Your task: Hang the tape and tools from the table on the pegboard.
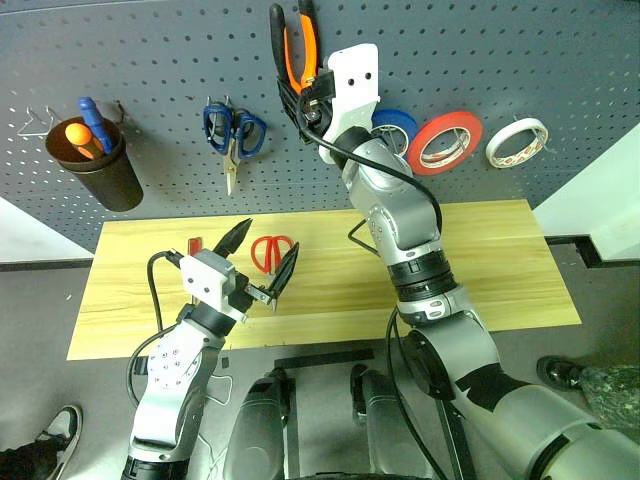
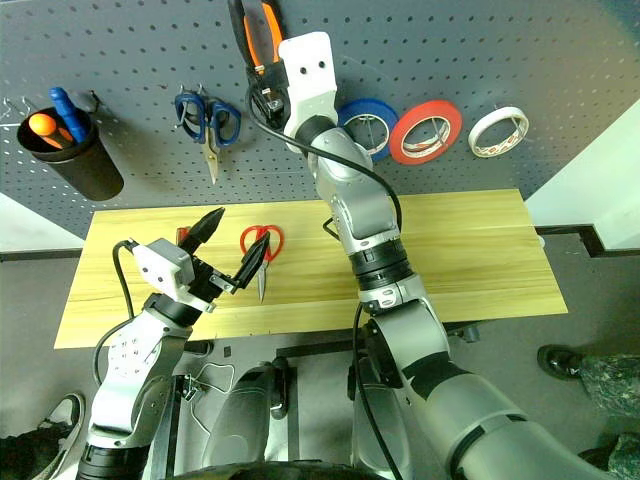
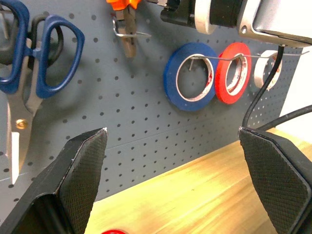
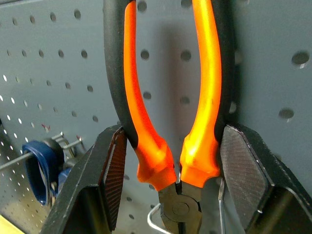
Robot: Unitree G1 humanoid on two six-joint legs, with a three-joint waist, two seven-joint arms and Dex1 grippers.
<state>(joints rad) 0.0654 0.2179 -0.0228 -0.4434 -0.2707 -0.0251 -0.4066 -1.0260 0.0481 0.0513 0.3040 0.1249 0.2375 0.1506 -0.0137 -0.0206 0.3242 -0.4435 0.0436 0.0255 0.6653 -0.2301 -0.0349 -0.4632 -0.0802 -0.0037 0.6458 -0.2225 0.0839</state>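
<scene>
Head view: right gripper clamps pliers against pegboard; left gripper gapes over table, red scissors just beyond.
Left wrist: tape farthest right.
Right wrist: pads squeeze both handles.

Orange-handled pliers against pegboard; red scissors on table

- Pegboard behind table
- Cup far left on pegboard, scissors to its right, then pliers, three tape rolls rightmost
- Second scissors on table, left of centre
</scene>
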